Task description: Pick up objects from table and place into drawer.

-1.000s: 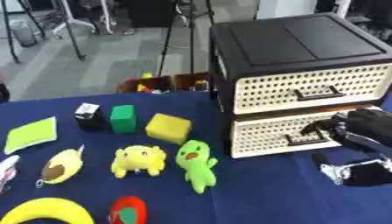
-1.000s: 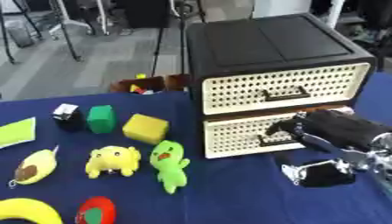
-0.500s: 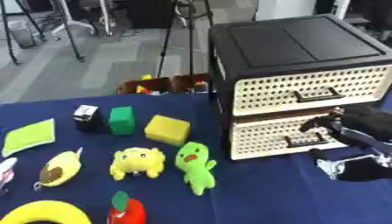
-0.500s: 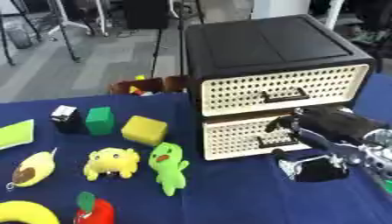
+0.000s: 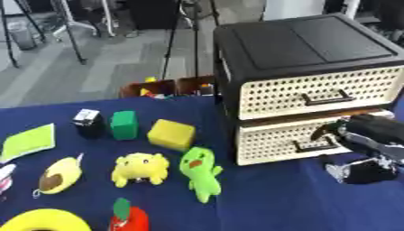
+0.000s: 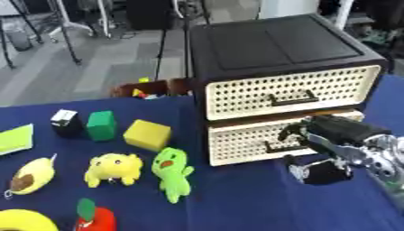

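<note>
Right hand (image 6: pixel 335 135) at lower drawer (image 6: pixel 252 142) handle (image 6: pixel 286 145); toys well left

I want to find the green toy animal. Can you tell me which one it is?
Start at the black drawer unit on the blue table. Just left of its lower drawer stands a green plush, beside a yellow plush. It is the only bright green soft toy; the green block behind it is a plain box shape.

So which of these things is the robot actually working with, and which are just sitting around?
Part of the job:
- drawer unit, lower drawer
- right hand at the lower drawer's handle

Just lying about:
- toys on the table: yellow block, green block, green plush, yellow plush
- tripod legs on the floor behind
</note>
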